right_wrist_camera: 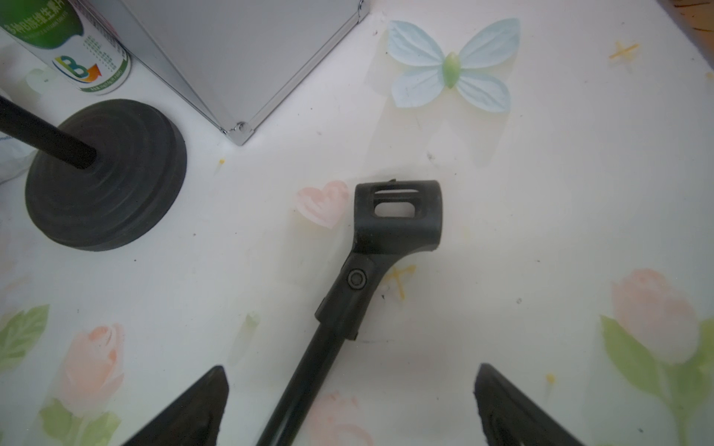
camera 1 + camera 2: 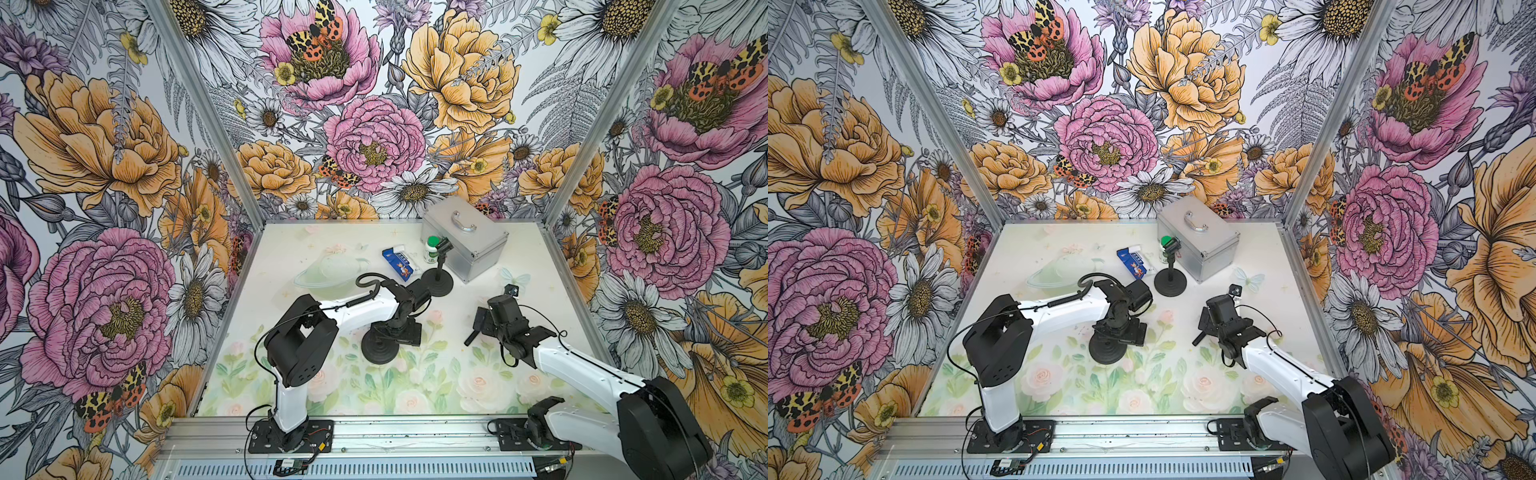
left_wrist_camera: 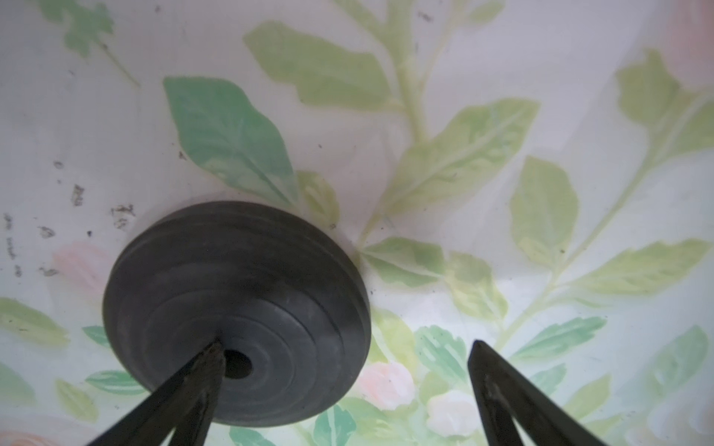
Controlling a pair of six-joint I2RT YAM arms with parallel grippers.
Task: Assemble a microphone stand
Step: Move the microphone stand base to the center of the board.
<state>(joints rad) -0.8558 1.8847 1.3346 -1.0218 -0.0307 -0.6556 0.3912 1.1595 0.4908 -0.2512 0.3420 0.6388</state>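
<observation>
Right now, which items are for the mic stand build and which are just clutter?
For the job: loose round base; pole with mic clip, lying flat.
Lying about: silver case; green-capped bottle; blue packet; second stand, already assembled.

The table [image 2: 457, 374] has a pale flower print. A loose round black base [image 2: 378, 349] sits mid-table, and a pole with a clip [image 1: 347, 309] lies flat well off to its side. At the back sit a silver case [image 2: 469, 245], a green-capped bottle [image 2: 432, 249], a blue packet [image 2: 397, 262] and an upright little stand [image 2: 437, 282].
</observation>
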